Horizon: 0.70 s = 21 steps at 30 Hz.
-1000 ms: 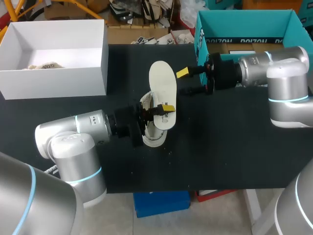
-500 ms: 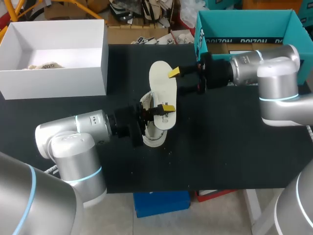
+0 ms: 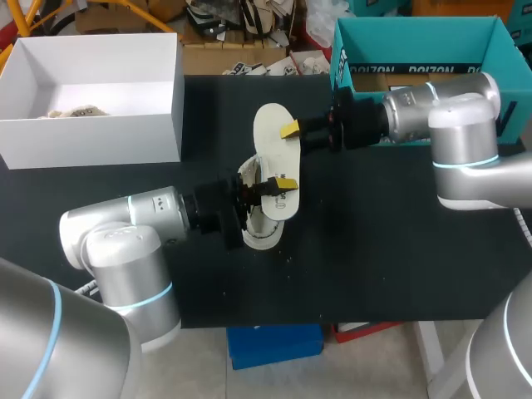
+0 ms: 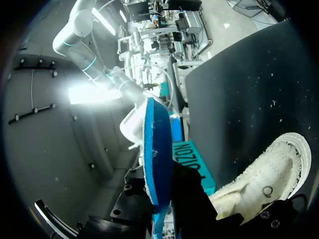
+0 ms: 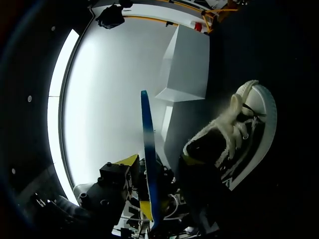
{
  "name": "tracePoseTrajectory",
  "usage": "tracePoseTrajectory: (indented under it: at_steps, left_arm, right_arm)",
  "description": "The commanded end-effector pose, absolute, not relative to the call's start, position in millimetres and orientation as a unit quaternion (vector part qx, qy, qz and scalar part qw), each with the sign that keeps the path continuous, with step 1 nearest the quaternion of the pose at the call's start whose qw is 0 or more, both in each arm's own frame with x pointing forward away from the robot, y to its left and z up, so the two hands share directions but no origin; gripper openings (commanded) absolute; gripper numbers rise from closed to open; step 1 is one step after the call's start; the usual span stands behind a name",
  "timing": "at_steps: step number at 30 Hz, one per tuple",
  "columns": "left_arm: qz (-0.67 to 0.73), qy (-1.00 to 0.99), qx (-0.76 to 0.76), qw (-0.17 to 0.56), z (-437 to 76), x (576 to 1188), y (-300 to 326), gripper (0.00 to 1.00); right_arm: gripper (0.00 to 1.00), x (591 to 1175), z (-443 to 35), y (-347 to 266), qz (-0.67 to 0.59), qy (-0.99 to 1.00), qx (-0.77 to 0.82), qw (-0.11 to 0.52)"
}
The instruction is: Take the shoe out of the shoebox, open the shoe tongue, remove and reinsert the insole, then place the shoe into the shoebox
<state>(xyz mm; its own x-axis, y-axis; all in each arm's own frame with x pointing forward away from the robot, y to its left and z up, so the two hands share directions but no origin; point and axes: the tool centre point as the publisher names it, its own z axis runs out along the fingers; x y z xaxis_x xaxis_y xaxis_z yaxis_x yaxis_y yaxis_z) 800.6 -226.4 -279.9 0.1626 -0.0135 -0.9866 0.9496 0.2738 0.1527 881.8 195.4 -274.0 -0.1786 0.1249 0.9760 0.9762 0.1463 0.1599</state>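
A cream insole (image 3: pixel 277 145) is held in the air above the fleecy white shoe (image 3: pixel 262 229) at the table's middle. My left gripper (image 3: pixel 278 183) is shut on the insole's lower part, right above the shoe. In the left wrist view the insole (image 4: pixel 157 159) shows edge-on and blue between the fingers, with the shoe (image 4: pixel 269 179) beside them. My right gripper (image 3: pixel 295 137) straddles the insole's upper right edge. In the right wrist view the insole (image 5: pixel 148 164) rests against one yellow fingertip (image 5: pixel 144 209), and a gap shows before the other finger. The shoe (image 5: pixel 234 139) lies beyond.
An open white box (image 3: pixel 91 91) with the other shoe inside stands at the back left. A teal box (image 3: pixel 416 50) is at the back right, behind my right arm. The black table surface (image 3: pixel 374 249) stretches to the front and right.
My right arm has moved left up to the insole, and its fingers have drawn closer together around the insole's edge. The left arm, insole and shoe have stayed still.
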Motion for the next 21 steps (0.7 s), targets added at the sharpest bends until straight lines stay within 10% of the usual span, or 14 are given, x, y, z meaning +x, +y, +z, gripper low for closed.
tracePoseTrajectory:
  at_steps: [1, 5, 6, 7, 21]
  left_arm:
    - [-0.392, 0.514, 0.457, 0.611, -279.7, 800.0, -227.6, 0.00]
    - [-0.392, 0.514, 0.457, 0.611, -279.7, 800.0, -227.6, 0.00]
    - [-0.379, 0.527, 0.463, 0.604, -278.4, 799.6, -226.9, 0.34]
    - [-0.373, 0.534, 0.464, 0.601, -277.8, 799.7, -226.7, 1.00]
    - [-0.219, 0.583, 0.621, 0.476, -254.5, 794.7, -155.4, 1.00]
  right_arm:
    - [0.00, 883.4, -274.8, 196.0, -0.468, -0.608, -0.453, 0.454]
    - [0.00, 883.4, -274.8, 196.0, -0.468, -0.608, -0.453, 0.454]
    - [0.00, 883.4, -274.8, 196.0, -0.468, -0.608, -0.453, 0.454]
    - [0.00, 883.4, -274.8, 196.0, -0.468, -0.608, -0.453, 0.454]
    - [0.00, 883.4, -274.8, 196.0, -0.468, -0.608, -0.453, 0.454]
